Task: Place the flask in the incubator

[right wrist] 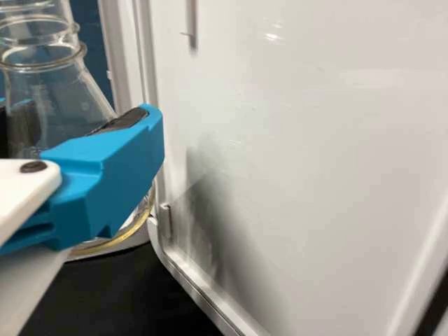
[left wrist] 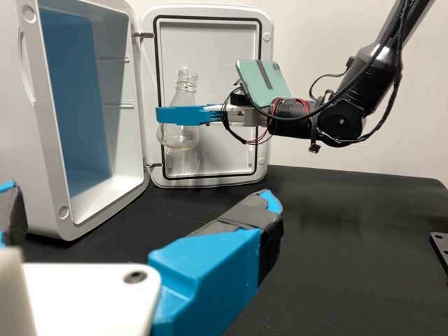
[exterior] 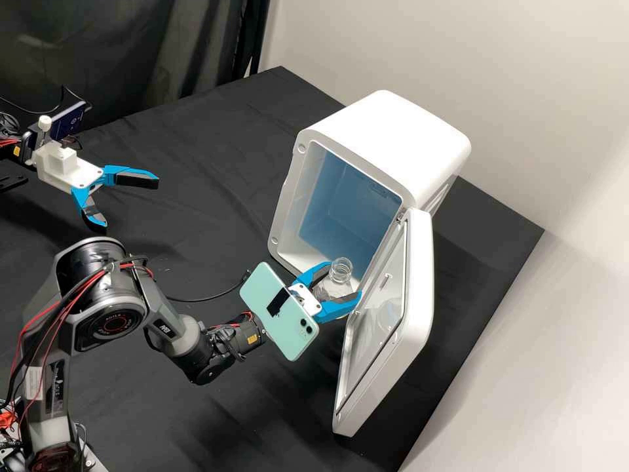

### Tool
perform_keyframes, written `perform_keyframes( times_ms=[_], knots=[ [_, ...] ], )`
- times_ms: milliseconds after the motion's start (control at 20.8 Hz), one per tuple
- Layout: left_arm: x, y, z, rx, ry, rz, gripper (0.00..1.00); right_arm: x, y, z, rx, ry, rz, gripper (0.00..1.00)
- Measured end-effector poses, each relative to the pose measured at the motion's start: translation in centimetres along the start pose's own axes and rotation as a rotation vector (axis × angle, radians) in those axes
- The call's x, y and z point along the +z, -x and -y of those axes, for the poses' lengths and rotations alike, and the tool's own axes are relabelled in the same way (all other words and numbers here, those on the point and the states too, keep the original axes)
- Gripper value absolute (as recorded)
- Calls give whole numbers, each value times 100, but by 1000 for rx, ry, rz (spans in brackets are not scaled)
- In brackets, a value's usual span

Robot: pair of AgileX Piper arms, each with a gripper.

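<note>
A clear glass flask (exterior: pixel 341 269) hangs upright just in front of the incubator's opening, low down and beside the open door (exterior: pixel 409 275). My right gripper (exterior: pixel 337 286) is shut on the flask's body. The left wrist view shows the flask (left wrist: pixel 183 119) clamped in the right gripper (left wrist: pixel 180 114) a little above the bench, in front of the door (left wrist: pixel 210 42). In the right wrist view a blue finger (right wrist: pixel 105 168) presses against the flask (right wrist: pixel 42 77), close to the door's inner face (right wrist: pixel 301 140). The white incubator (exterior: pixel 393 131) has a blue interior. My left gripper (exterior: pixel 128 203) stands open, far to the left over the bench.
The incubator's door swings out toward the bench's front right edge. A pale green phone (exterior: pixel 278 318) is mounted on the right arm's wrist. A thin black cable (exterior: pixel 209 295) runs along the right arm to its wrist. Dark curtains hang behind at the left.
</note>
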Motion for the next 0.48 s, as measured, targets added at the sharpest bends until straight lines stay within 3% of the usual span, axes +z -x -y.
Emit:
perform_keyframes(
  times_ms=[193,481],
  knots=[
    [0,0,0,0,0,0,100,-191,-170,47,2,-1,-74,0],
    [-1,-1,4,-2,0,-1,100,-376,-398,161,23,-27,-113,0]
  ],
)
